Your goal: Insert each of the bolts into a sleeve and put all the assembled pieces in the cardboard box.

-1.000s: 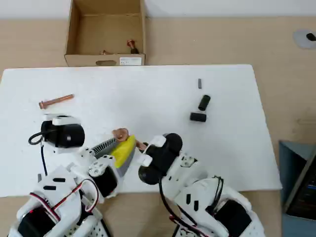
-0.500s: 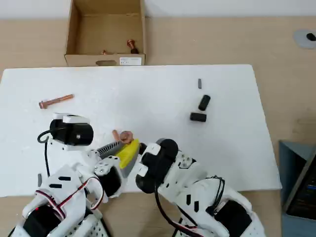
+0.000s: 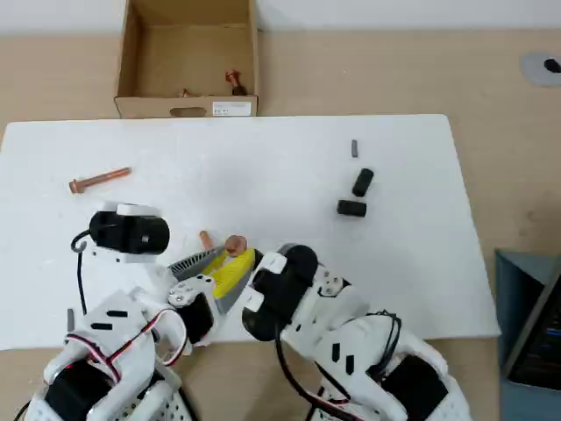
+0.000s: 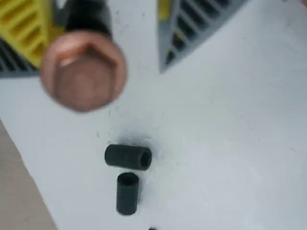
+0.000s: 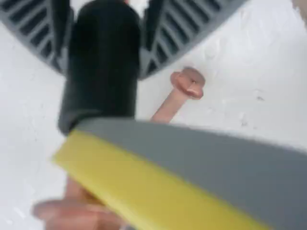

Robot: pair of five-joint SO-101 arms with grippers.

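Observation:
My left gripper is open around a copper bolt, whose hexagonal head faces the left wrist camera. Right beside it, my right gripper is shut on a black sleeve, held between its grey fingers. The bolt's head sits just past the sleeve's open end, and the left gripper's yellow finger crosses in front and hides the joint. A second bolt lies on the white mat close by, and a third bolt lies at the far left.
The cardboard box stands beyond the mat's far edge and holds two copper pieces. Two loose black sleeves lie on the right side of the mat, with a small dark pin farther back.
My left gripper has carried its bolt to the right, up against the sleeve in the right gripper. The right gripper has shifted slightly towards it.

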